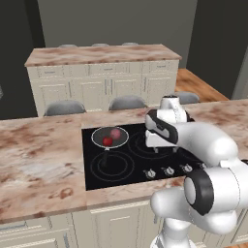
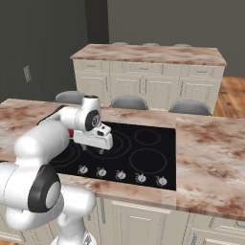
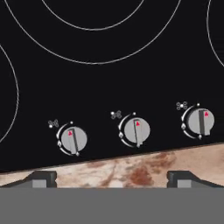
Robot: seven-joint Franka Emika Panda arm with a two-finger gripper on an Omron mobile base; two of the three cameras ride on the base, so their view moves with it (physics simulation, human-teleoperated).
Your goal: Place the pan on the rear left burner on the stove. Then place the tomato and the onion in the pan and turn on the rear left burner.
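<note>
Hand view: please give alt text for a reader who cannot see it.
Three silver knobs sit in a row along the front edge of the black stove, with grey burner rings above them. The open gripper hangs over the marbled counter edge below the middle knob.

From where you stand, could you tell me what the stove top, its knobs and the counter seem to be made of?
Stove: looks like glossy black glass, flat with thin grey printed rings.
Knobs: probably brushed metal, silver-grey with a raised bar.
Counter: seemingly polished stone, mottled pink-brown veining.
</note>
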